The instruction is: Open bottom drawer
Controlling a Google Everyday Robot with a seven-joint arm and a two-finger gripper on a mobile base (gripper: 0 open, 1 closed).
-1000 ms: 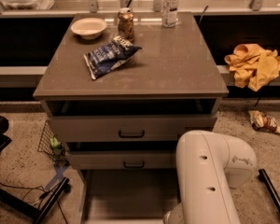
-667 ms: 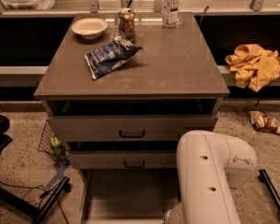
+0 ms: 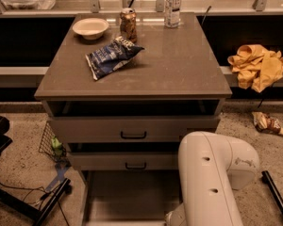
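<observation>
Tool is out of view, so its state cannot be told; only the white arm [image 3: 212, 182] shows at lower right. Bottom drawer [image 3: 125, 197] stands pulled out at lower centre, below the middle drawer [image 3: 104, 161]. Arm, drawers and the items on the bench [image 3: 179, 69] match the earlier frame; no shift is visible.

The grey-brown bench [image 3: 179, 65] carried four items. A white bowl [image 3: 90, 28] stood at the rear left corner. A drink can [image 3: 128, 25] stood upright just beside it. A blue snack bag [image 3: 112, 56] lay flat in front of the can. A clear bottle [image 3: 173, 0] stood at the rear edge, right of the can. The pincer was out of view, beyond the lower edge where the white arm [image 3: 212, 182] left the frame.
</observation>
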